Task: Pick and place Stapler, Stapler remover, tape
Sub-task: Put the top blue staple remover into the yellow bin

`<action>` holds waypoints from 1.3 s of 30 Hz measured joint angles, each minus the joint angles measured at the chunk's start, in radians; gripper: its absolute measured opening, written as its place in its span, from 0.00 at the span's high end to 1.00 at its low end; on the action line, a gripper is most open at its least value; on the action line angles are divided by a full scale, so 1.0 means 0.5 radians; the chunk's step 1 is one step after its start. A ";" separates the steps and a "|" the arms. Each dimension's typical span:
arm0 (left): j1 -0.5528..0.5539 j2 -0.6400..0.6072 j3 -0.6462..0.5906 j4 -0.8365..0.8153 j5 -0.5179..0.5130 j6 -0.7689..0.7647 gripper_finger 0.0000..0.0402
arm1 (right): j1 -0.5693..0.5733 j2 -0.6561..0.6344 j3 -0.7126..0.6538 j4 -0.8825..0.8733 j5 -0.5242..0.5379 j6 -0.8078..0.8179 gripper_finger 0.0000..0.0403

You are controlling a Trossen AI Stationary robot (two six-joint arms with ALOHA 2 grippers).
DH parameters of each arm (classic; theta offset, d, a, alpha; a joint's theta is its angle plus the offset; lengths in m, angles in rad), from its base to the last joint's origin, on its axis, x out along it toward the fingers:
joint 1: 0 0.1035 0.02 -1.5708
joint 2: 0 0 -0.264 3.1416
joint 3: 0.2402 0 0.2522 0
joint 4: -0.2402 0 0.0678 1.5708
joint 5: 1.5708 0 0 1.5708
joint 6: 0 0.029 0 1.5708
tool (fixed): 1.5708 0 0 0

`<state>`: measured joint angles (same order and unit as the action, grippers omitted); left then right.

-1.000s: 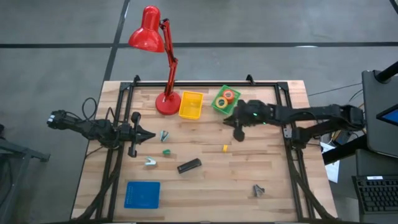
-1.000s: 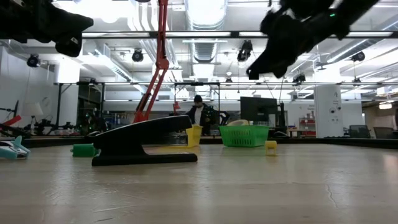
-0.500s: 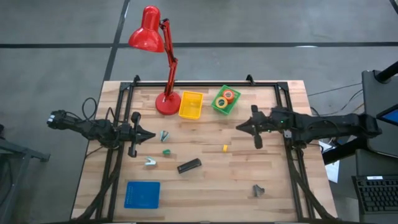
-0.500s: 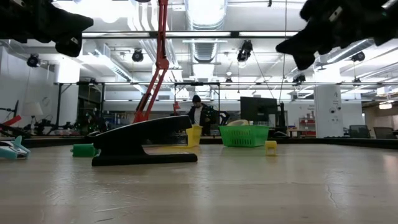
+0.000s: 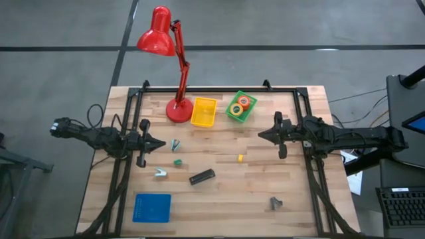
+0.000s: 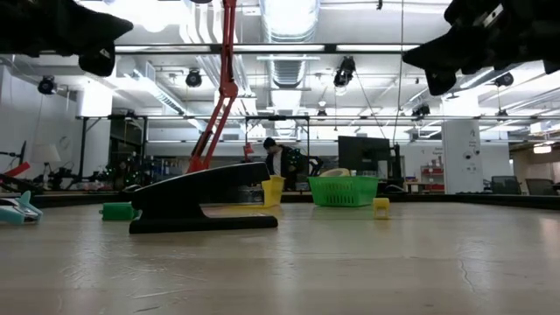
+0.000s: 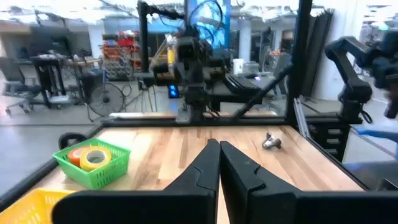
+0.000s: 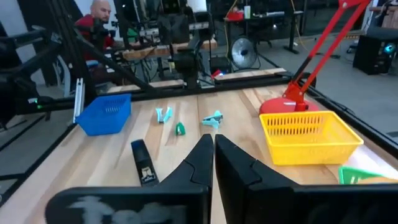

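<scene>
Black stapler point(image 5: 202, 176) on pale striped-wood table point(image 5: 219, 199), red lamp point(image 5: 166, 60), yellow bin point(image 5: 204, 111), green basket point(image 5: 240, 107) with orange and yellow tape rolls point(image 5: 241, 104), blue bin point(image 5: 152, 207), small green bit point(image 5: 177, 161), yellow bit point(image 5: 240, 158).

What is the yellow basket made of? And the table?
The yellow basket looks like moulded plastic: bright even colour, with thin ribs and slots in its walls. The table looks like wood with a smooth, slightly shiny finish: pale planks set side by side, with visible grain. Neither is certain from looks alone.
</scene>
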<state>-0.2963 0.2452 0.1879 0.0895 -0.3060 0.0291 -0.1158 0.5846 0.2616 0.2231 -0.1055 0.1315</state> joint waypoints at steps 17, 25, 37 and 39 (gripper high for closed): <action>0.014 0.124 0.002 0.570 -0.794 -0.864 0.97 | 0.000 0.003 -0.153 -0.013 0.002 -0.001 0.97; 0.096 0.701 0.046 0.553 -0.977 -1.356 0.87 | 0.000 0.011 -0.158 -0.014 0.002 -0.001 0.97; 0.324 1.399 0.306 0.021 -1.100 -2.003 0.52 | 0.000 0.014 -0.157 -0.015 0.002 -0.001 0.97; 0.350 1.451 0.390 -0.112 -1.104 -2.000 0.52 | 0.000 0.014 -0.157 -0.015 0.002 -0.001 0.97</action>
<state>-0.1214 0.9709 0.3828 0.0335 -0.8578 -0.9710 -0.1158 0.5918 0.1829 0.2157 -0.1043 0.1309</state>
